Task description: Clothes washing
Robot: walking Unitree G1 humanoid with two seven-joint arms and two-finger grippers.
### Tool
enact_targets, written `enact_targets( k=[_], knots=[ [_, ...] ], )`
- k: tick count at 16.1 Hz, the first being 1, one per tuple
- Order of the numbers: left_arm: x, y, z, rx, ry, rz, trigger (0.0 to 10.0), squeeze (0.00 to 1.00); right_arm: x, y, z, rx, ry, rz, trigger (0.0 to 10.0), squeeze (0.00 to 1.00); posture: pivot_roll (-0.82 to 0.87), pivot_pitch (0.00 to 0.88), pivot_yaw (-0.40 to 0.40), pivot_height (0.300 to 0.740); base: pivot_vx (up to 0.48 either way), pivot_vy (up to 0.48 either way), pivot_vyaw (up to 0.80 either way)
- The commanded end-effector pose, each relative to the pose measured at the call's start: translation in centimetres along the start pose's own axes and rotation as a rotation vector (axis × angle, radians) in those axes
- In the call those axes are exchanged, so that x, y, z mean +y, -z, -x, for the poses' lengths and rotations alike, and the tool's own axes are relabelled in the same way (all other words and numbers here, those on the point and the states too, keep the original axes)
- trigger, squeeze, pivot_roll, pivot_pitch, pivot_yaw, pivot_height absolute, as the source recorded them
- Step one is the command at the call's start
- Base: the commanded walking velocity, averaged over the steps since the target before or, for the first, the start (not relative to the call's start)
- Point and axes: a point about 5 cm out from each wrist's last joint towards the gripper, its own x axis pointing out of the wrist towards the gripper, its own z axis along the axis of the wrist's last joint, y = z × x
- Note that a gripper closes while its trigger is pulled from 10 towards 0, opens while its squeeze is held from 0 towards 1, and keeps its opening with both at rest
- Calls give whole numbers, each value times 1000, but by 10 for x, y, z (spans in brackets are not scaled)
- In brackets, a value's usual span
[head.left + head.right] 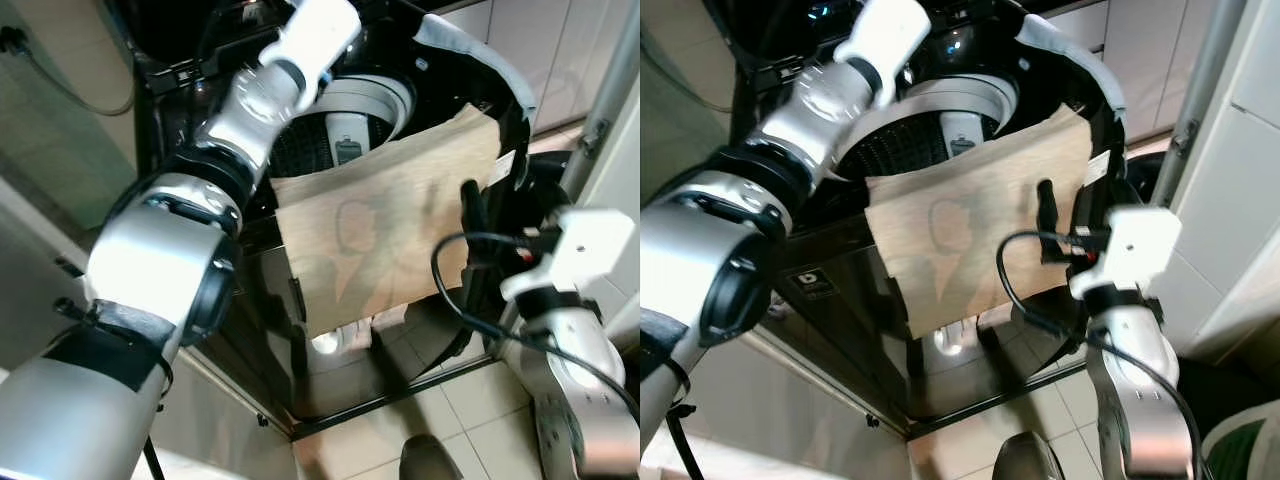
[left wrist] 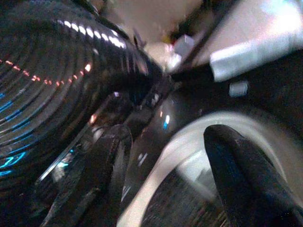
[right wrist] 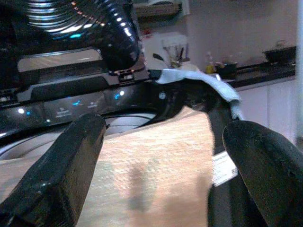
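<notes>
While the tan cloth [image 1: 390, 215] hangs over the washer's [image 1: 840, 285] front rim, the empty, wide-open right gripper [image 3: 158, 177] should pinch its right edge; left gripper [image 2: 165, 189] open over the drum [image 1: 375, 105].

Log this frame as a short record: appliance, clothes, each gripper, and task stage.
appliance: top-load washer, lid up, drum exposed
clothes: tan cloth draped over the washer's front rim, hanging down outside; pale blue cloth on the right rim
left gripper: open, above the drum's edge, holding nothing
right gripper: open, in front of the tan cloth, not gripping it
stage: tan cloth not yet in the drum
</notes>
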Motion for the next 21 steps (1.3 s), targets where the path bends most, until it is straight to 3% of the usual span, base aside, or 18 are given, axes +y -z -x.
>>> enact_targets(
  k=[1,3,5,7,9,14,21],
  knots=[
    [23,-16,4,-122,-22,81,10000,0,2,3,-9,-5,-21,-17,10000,0,-387,0,197,726,0,0,0],
    [22,-16,9,-220,23,157,10000,0,2,5,-19,-17,-29,-22,10000,0,-347,0,171,726,0,0,0],
    [10,-15,15,-314,77,193,10000,0,2,6,-31,-30,-43,-25,10000,0,-301,0,139,726,0,0,0],
    [-18,-17,34,-418,138,148,10000,0,7,10,-42,-36,-71,-37,10000,0,-263,0,111,726,0,0,0],
    [-57,-10,48,-408,181,240,10000,0,13,15,-53,-36,-104,-60,10000,0,-227,0,77,726,0,0,0],
    [-68,0,58,-324,156,268,10000,0,17,30,-62,-21,-122,-81,10000,0,-225,0,71,726,0,0,0],
    [-74,7,63,-271,149,284,10000,0,16,43,-60,10,-119,-84,10000,0,-222,0,70,726,-80,0,0]
  ],
)
